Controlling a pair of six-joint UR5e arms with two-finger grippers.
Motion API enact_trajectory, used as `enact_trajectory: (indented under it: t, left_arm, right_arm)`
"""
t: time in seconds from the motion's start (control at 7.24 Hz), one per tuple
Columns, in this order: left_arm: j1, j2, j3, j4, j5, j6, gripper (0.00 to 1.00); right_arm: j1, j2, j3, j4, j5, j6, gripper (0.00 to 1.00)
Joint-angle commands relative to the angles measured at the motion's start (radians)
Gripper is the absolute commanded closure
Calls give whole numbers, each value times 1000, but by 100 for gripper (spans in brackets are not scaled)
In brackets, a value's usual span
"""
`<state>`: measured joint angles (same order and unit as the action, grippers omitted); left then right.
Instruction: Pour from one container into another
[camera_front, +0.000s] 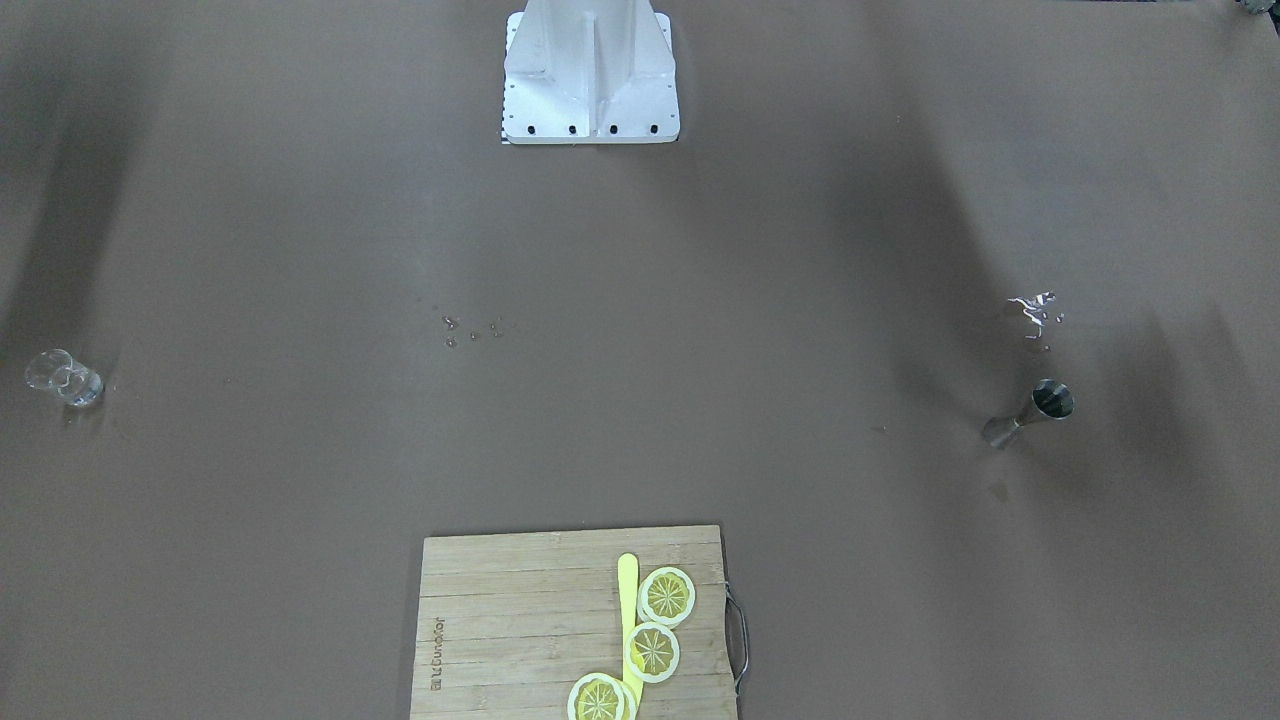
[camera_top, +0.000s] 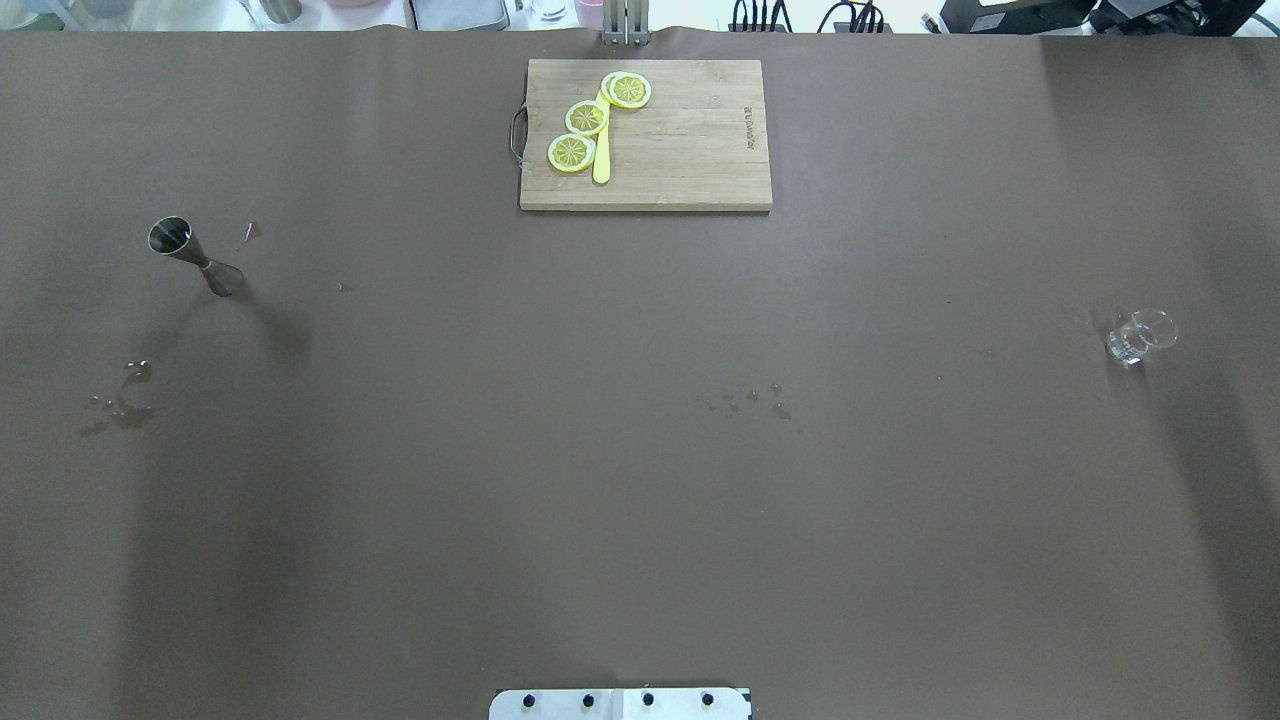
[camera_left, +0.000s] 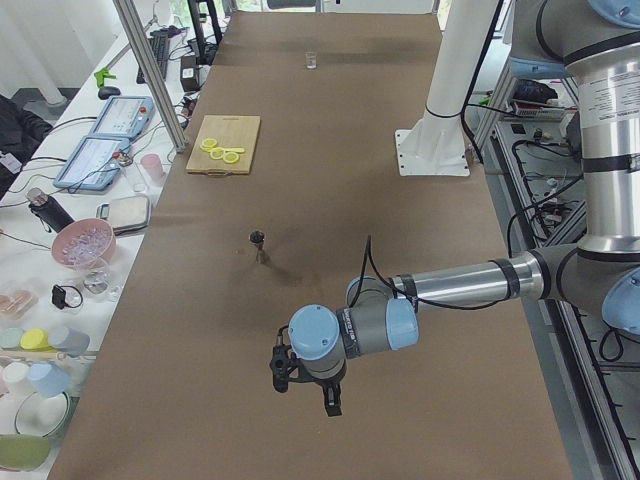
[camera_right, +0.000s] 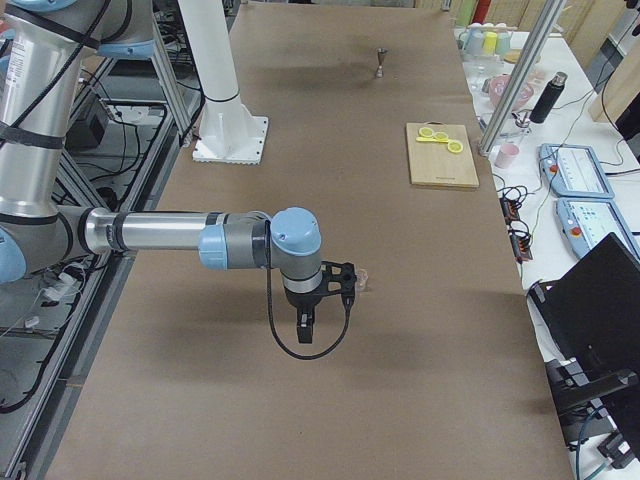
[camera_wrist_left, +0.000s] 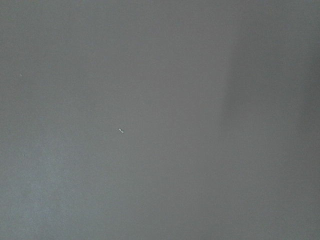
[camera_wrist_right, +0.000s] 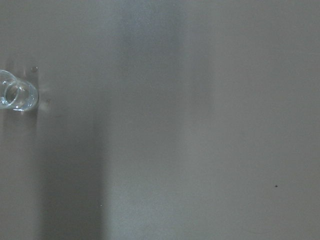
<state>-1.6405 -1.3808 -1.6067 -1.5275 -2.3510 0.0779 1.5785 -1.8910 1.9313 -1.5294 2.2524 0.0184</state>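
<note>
Where droplets (camera_top: 752, 399) fleck brown table (camera_top: 640, 540), jigger (camera_top: 195, 256), glass (camera_top: 1141, 337), cutting board (camera_top: 690, 150)

glass (camera_wrist_right: 19, 95) clipped at edge, cutting board (camera_front: 500, 620) clipped

Wooden cutting board (camera_top: 690, 150) at the far edge of the table (camera_top: 640, 520), three lemon slices (camera_top: 587, 117) and yellow utensil (camera_top: 601, 168) on it, droplets (camera_top: 752, 399) mid-table
</note>
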Motion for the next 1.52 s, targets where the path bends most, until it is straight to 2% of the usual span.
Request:
enact_trajectory:
  t: [0.0,0.14,0.69,1.38]
  left_arm:
    - [-1,-8,-35,0,-1,-1,2]
    - [1,-8,-67,-2,-1,0,2]
    - [1,-3,-71,0,-2,-1,2]
    - [-1,-1,-70,-3,-2,0,2]
  right_arm:
    - [0,0,0,0,-1,0,0]
    - [0,0,0,0,-1,0,0]
    - [0,1,2,2,7,8,0]
    - [0,13,-3,2,104,18,0]
